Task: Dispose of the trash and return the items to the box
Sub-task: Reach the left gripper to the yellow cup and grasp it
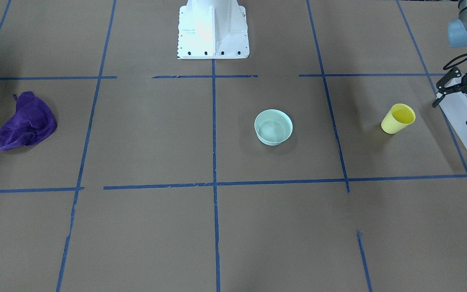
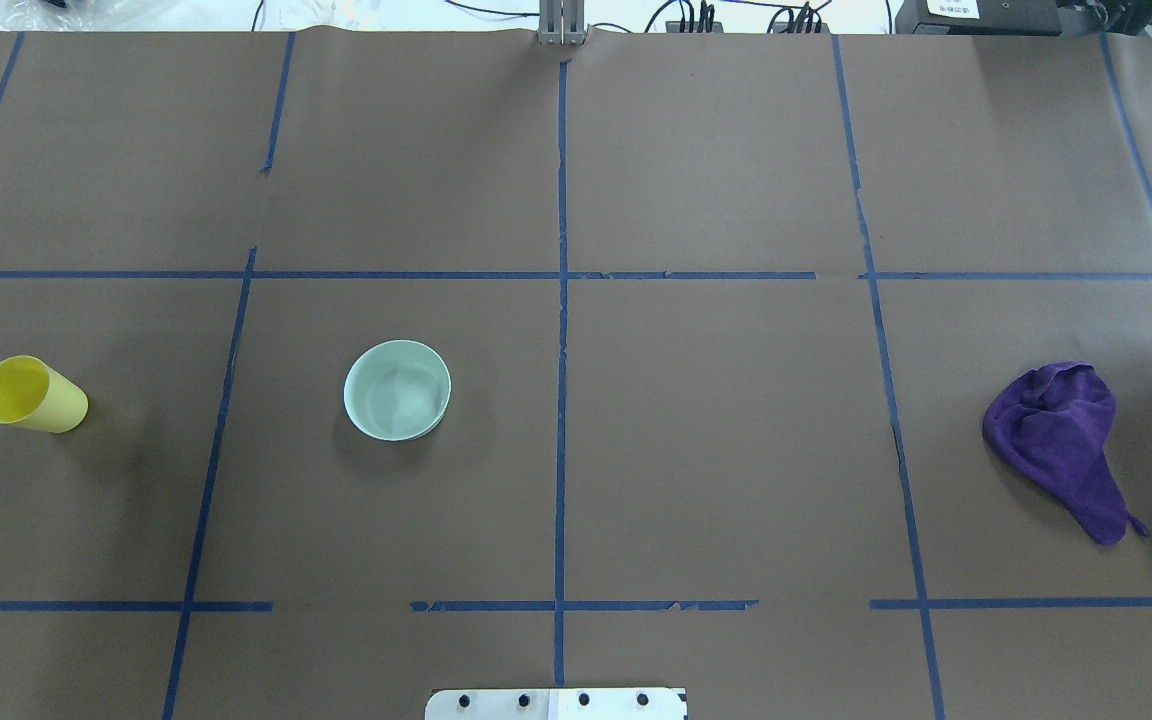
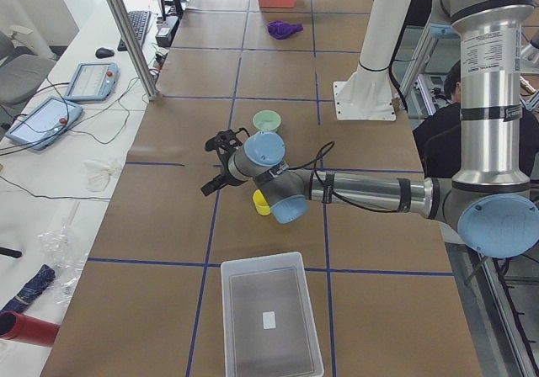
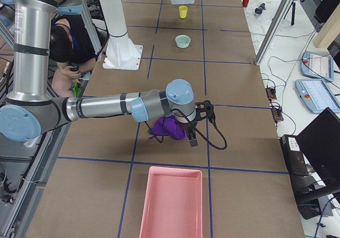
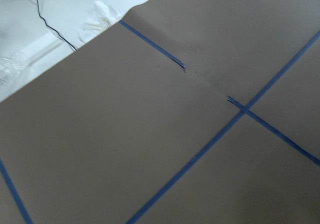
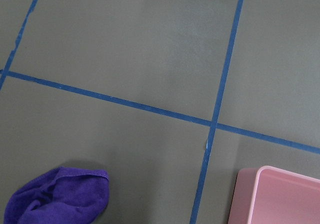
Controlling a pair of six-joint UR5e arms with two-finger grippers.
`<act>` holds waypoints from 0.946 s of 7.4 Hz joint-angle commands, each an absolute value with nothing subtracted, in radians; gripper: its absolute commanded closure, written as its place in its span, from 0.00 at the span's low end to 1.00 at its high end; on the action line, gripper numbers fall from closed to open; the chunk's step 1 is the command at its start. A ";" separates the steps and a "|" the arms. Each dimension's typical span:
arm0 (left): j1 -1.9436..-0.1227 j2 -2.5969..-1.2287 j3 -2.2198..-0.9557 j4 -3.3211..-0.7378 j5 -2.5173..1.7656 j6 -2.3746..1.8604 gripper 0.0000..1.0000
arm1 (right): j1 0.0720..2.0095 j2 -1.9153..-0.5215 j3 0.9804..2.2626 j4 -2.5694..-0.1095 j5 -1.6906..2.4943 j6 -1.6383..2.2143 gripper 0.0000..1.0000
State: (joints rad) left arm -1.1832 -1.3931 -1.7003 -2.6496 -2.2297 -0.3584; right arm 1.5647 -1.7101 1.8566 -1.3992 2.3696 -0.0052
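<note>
1. Worktop (image 2: 716, 450) covered in brown paper fills every view. Blue tape (image 2: 561, 400) divides it into large rectangles. White side benches run along its far edge and carry cables and two tablets (image 3: 46, 116), and a slanted metal post (image 3: 126, 32) rises there. A seated person (image 4: 66, 47) shows behind the white robot base (image 1: 213, 30).
2. At the robot's left end lies the box (image 3: 269, 318), translucent with a small white label. Nothing shows inside it.
3. The left hand (image 1: 453, 112) hangs above the worktop near the box and the cup. Its fingers are spread wide and hold nothing. In the left side view the left arm's elbow covers part of the cup.
4. The yellow cup (image 2: 31, 395) stands mouth up on the paper, near the box and outside it.
5. The mint-green bowl (image 2: 397, 389) sits upright in the next rectangle. It is well apart from the cup and just left of the centre tape line, with nothing around it.
6. Far to the right, a crumpled purple cloth (image 2: 1061, 435) lies on the paper.
7. The right hand (image 4: 194, 126) is well above the worktop, just beside the cloth, and the arm's wrist hides part of the fabric. Its fingers are spread wide.
8. A pink bin (image 4: 171, 203) sits at the right end, near the cloth.
</note>
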 commanded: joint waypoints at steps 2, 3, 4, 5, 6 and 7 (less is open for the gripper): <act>-0.939 -1.319 -1.698 -2.695 -1.972 -0.778 0.27 | 1.565 -1.727 1.856 -1.397 2.372 -0.005 0.00; -0.925 -1.301 -1.697 -2.706 -1.953 -0.787 0.33 | 1.565 -1.730 1.856 -1.397 2.372 -0.006 0.00; -0.908 -1.293 -1.694 -2.704 -1.933 -0.787 0.36 | 1.565 -1.735 1.856 -1.397 2.372 -0.005 0.00; -0.901 -1.283 -1.694 -2.704 -1.930 -0.788 0.50 | 1.565 -1.738 1.858 -1.397 2.373 -0.006 0.00; -0.894 -1.279 -1.692 -2.704 -1.928 -0.785 1.00 | 1.565 -1.743 1.859 -1.397 2.372 -0.006 0.00; -0.888 -1.279 -1.692 -2.704 -1.927 -0.782 1.00 | 1.565 -1.744 1.859 -1.397 2.373 -0.006 0.00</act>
